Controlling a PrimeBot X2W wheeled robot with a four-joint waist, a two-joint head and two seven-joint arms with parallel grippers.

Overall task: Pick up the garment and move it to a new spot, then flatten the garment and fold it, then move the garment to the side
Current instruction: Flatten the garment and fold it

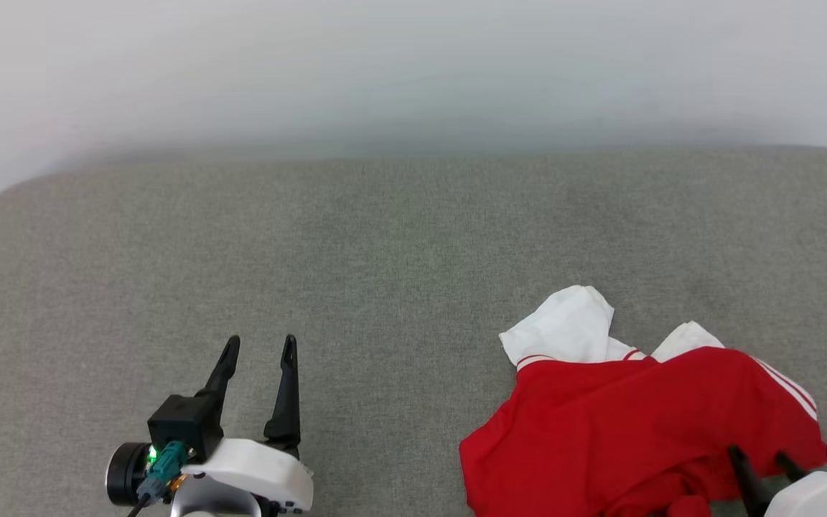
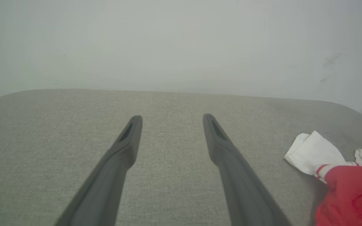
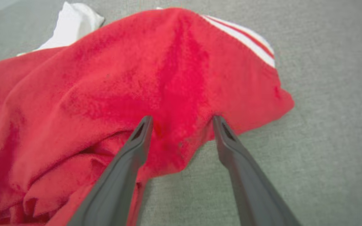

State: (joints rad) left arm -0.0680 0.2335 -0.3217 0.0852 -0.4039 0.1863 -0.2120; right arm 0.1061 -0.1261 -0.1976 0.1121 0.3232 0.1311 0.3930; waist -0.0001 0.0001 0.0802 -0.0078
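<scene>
The right end effector [image 1: 757, 454] [image 3: 182, 119] sits at the near edge of the crumpled red thin-fabric jersey shirt with white striped sleeves [image 1: 636, 424] [image 3: 137, 78]. Its two dark fingers are spread apart, tips in the air above the red cloth. The shirt lies bunched on the grey fabric-covered padded surface [image 1: 399, 251]. Well to the shirt's left, the left end effector [image 1: 261, 339] [image 2: 172, 116] hovers with its fingers apart and nothing between them. Beyond the shirt stands a pale wall [image 1: 413, 72].

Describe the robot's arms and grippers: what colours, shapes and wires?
The left gripper and right gripper each have two long, slim, dark grey fingers tapering to slotted tips. Rounded white shells cover the wrists. The left wrist also carries a black box, a round black part, and a teal plug with a green light and a dark cable.
</scene>
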